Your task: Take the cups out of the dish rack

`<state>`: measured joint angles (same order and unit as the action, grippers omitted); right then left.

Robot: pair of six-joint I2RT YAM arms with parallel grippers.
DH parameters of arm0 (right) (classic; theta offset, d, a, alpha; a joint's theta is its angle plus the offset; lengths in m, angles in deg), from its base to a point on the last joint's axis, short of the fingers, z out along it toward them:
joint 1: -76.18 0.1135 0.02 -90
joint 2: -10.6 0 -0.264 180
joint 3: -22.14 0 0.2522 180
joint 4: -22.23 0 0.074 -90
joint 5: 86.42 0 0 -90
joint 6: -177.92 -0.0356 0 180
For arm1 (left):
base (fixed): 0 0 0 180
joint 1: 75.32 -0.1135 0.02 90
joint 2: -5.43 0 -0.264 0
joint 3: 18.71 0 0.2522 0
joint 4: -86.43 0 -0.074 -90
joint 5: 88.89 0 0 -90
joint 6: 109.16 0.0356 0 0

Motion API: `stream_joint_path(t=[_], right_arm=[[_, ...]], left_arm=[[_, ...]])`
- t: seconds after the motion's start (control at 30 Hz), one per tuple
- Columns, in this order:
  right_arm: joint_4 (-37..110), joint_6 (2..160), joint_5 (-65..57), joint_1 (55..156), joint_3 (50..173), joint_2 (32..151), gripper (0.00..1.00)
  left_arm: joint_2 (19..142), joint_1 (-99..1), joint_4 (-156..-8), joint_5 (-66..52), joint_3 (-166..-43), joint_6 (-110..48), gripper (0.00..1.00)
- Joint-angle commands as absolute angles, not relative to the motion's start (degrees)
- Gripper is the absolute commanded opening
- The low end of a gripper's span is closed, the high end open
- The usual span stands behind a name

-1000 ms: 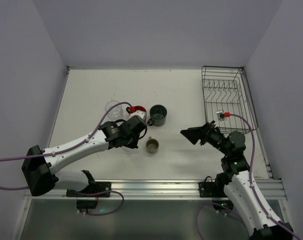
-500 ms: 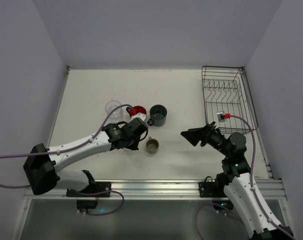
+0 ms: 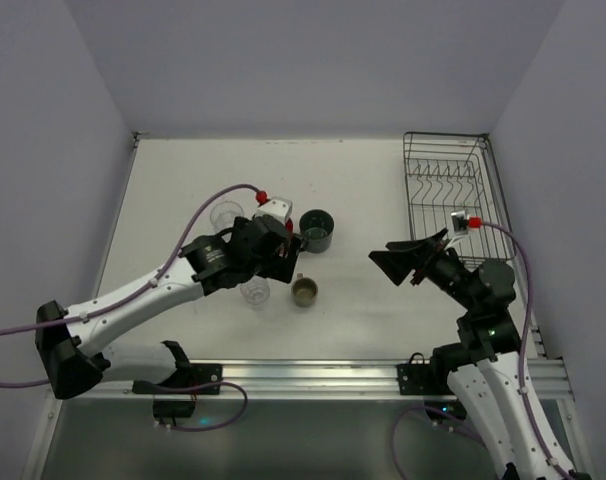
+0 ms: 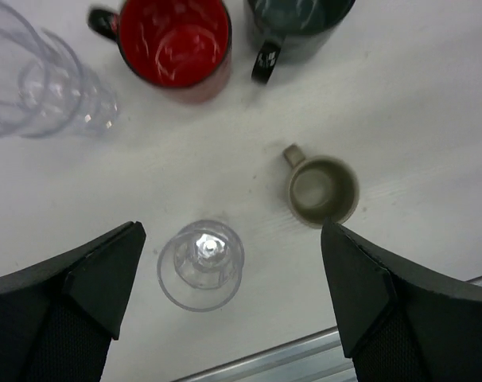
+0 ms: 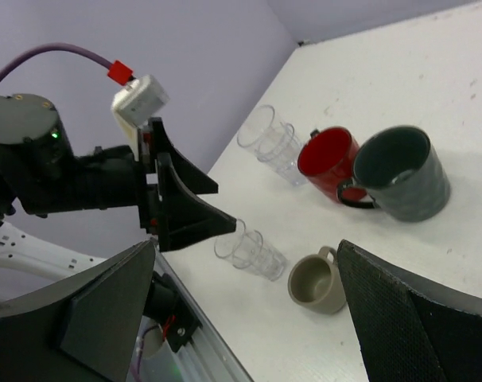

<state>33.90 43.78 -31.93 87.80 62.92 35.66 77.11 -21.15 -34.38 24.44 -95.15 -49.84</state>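
The left gripper [image 4: 231,235] has wide jaws over a free clear glass tumbler [image 4: 200,264]. The right gripper [image 5: 245,248] is wide too, with nothing in it. The red mug [image 4: 175,41], the dark grey-green mug [image 4: 301,22] with an unreadable white handle mark, the olive-tan mug [image 4: 322,191] and a second tumbler [image 4: 42,83] stand left of the table's [image 3: 373,180] middle. The dish rack [image 3: 453,195] sits in the far right corner.

No word, number or brand name can be read in any view. One marking is a small white mark [image 4: 266,57] on the handle of the dark grey-green mug [image 4: 301,20], seen from the left wrist and too blurred to make out.
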Motion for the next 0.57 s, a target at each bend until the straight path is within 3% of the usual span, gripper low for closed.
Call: stream_joint_path(t=[0.0, 0.27, 0.53], right_arm=[[41.8, 48.6, -26.1, 87.9, 71.5, 33.2, 0.99], [59.5, 55.6, -8.9, 88.0, 88.5, 26.3, 0.99], [64.5, 57.0, -7.3, 88.0, 94.9, 22.5, 0.99]], left_arm=[[70.1, -21.0, -37.6, 31.2, -106.1, -43.9, 1.0], [49.9, -21.0, -49.4, 31.5, -111.3, -36.9, 1.0], [39.4, -21.0, -51.5, 28.5, -104.7, -35.9, 1.0]])
